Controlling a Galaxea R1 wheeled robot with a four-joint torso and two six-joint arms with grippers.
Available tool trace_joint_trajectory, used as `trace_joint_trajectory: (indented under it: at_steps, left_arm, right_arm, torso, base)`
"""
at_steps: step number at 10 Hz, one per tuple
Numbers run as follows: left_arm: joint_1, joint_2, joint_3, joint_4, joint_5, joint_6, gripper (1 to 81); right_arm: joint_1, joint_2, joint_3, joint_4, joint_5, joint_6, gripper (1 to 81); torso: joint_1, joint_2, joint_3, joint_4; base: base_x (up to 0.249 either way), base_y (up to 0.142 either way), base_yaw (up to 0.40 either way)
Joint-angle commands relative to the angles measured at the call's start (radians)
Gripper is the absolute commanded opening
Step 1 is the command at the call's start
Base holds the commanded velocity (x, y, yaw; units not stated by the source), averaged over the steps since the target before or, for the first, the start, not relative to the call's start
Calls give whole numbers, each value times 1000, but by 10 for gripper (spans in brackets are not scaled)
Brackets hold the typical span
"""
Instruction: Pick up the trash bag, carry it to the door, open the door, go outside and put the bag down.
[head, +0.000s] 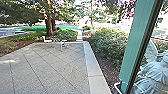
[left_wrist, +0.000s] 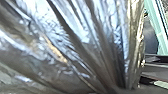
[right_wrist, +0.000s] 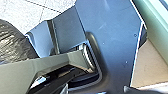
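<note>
Beside the green frame, paving runs out to a pale chair, shrubs to its right. Trash bag sits close to the left wrist camera, shiny folds drawn together. Cannot tell how far the left gripper or right gripper is open, or whether either holds anything.

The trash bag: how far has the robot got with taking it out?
Looks done: the trash bag seems picked up, its pleats gathered close to the left wrist camera, and the way out looks open, with paving ahead beside the green frame. In hand: carrying it out; whether the robot is fully outside, I can't tell. What's left: setting it down, perhaps on that paving.
</note>
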Motion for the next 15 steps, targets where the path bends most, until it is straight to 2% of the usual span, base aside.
trace_joint_trajectory:
  at_steps: [1,2,3,9,10,11,12,13,15]
  left_arm:
    - [-53,-3,-4,-7,63,6,10]
    - [-53,-3,-5,-8,62,6,10]
    - [-53,-4,-5,-8,60,6,10]
    - [-60,-17,22,-5,69,6,10]
    - [-64,-30,47,-5,71,6,10]
    - [-71,-63,108,-5,73,6,10]
    - [-79,-95,163,-7,73,3,10]
    - [-88,-121,203,-8,73,0,10]
    - [-117,-179,285,-14,77,-3,10]
  right_arm:
    - [43,9,5,-3,-59,-1,811]
    - [42,9,5,-3,-59,-1,811]
    - [43,9,5,-3,-59,-1,811]
    - [43,9,5,-3,-59,-1,811]
    - [44,7,5,-2,-59,-1,811]
    - [45,7,5,-5,-59,-4,811]
    - [45,7,7,-3,-61,-4,811]
    - [45,7,10,-5,-61,-4,811]
    - [43,7,7,-8,-63,-4,811]
  torso:
    - [0,0,0,96]
    - [0,0,0,119]
    - [0,0,0,150]
    - [0,0,0,355]
    - [0,0,0,292]
    - [0,0,0,320]
    - [0,0,0,339]
    - [0,0,0,344]
    - [0,0,0,344]
  base:
    - [0,0,0]
    - [0,0,0]
    - [0,0,0]
    - [0,0,0]
    - [0,0,0]
    - [0,0,0]
    - [0,0,0]
    - [0,0,0]
    - [0,0,0]
